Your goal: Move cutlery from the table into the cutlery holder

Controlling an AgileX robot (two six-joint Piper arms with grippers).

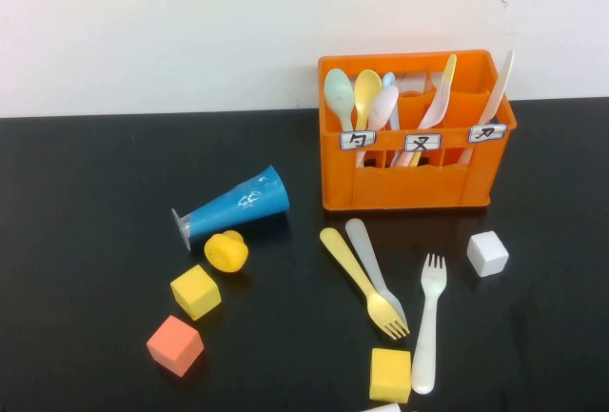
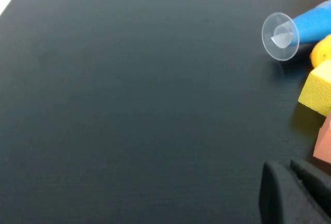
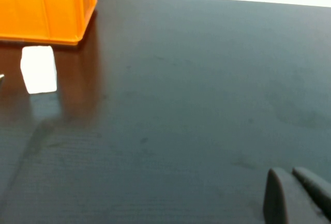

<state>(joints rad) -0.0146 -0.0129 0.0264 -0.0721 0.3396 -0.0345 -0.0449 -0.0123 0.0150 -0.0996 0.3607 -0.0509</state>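
Note:
The orange cutlery holder (image 1: 414, 169) stands at the back right of the black table (image 1: 86, 193). A pale pink spoon (image 1: 383, 106) stands in its left compartment with a teal, a yellow and a blue spoon. A yellow fork (image 1: 360, 279) lies in front of the holder, across a pale grey-white flat utensil (image 1: 365, 248). A cream-white fork (image 1: 428, 322) lies beside them. Neither gripper shows in the high view. My left gripper (image 2: 286, 168) is shut and empty over bare table. My right gripper (image 3: 287, 172) is shut and empty, right of the holder (image 3: 46, 6).
A blue cone (image 1: 233, 205) lies on its side left of the holder, with a yellow round toy (image 1: 225, 250), a yellow cube (image 1: 195, 291) and a coral cube (image 1: 175, 344) nearby. A white cube (image 1: 487, 252) and another yellow cube (image 1: 390, 374) sit near the forks.

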